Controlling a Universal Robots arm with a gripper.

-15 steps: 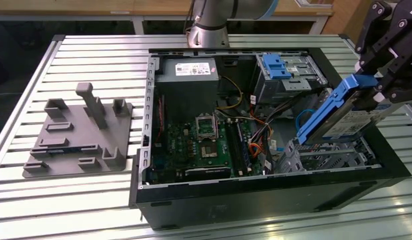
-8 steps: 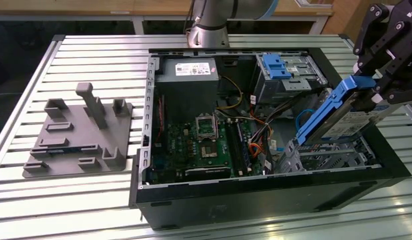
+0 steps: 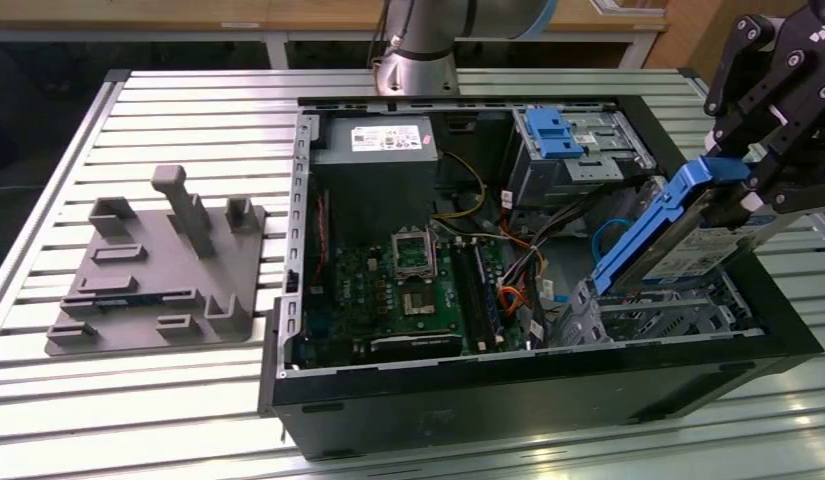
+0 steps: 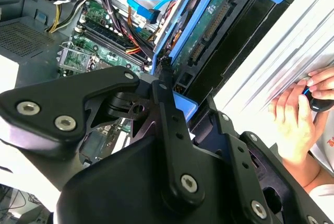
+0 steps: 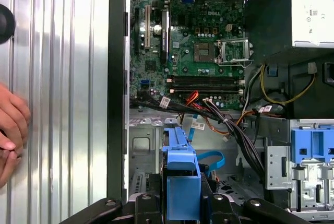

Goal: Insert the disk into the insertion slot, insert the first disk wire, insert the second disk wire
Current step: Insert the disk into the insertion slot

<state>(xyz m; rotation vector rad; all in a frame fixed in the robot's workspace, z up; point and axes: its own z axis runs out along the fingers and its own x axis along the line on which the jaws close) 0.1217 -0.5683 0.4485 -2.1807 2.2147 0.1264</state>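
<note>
My gripper is shut on the disk, a silver drive in a bright blue carrier. It holds the disk tilted, upper end toward the exterior view's right. The disk's lower end hangs just over the insertion slot, a perforated silver cage in the near right corner of the open computer case. In the first wrist view the blue carrier sits between my black fingers, above the silver cage. The second wrist view shows the disk's green underside. A blue flat cable and a bundle of coloured wires lie loose beside the slot.
A taller grey cage with a blue clip stands at the back of the case, beside the power supply. The motherboard covers part of the case floor. A grey fixture plate lies on the slatted table at the exterior view's left. A person's hand rests beside the case.
</note>
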